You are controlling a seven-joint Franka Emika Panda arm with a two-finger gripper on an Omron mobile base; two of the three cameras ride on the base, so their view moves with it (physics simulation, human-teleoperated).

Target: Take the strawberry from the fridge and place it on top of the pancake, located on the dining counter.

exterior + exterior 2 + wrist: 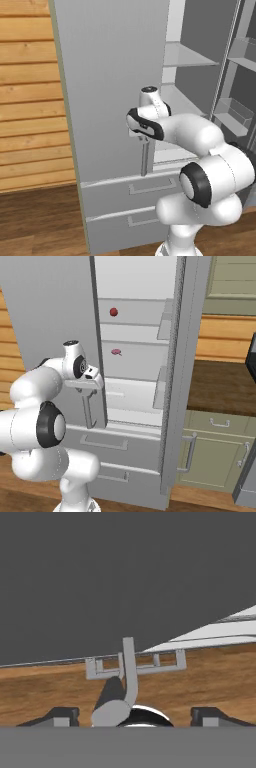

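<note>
Left base view: tall light-grey two-door fridge (pixel 107 90) fills the centre, its right door swung open; white arm's gripper (pixel 145 131) sits mid-frame against the closed left door's slim vertical bar handle (pixel 144 159); no fruit visible here. Right base view: small red strawberry (pixel 114 312) rests on the upper pale shelf, upper centre, well above and right of the gripper (pixel 90 387), i.e. up and deeper into the fridge; a pinkish item (pixel 116 351) lies one shelf lower. Hand view: dark fingertips (pixel 60 716) stand wide apart at bottom edge, handle (pixel 129 668) between them, nothing clamped; wood floor (pixel 210 677) beyond.
</note>
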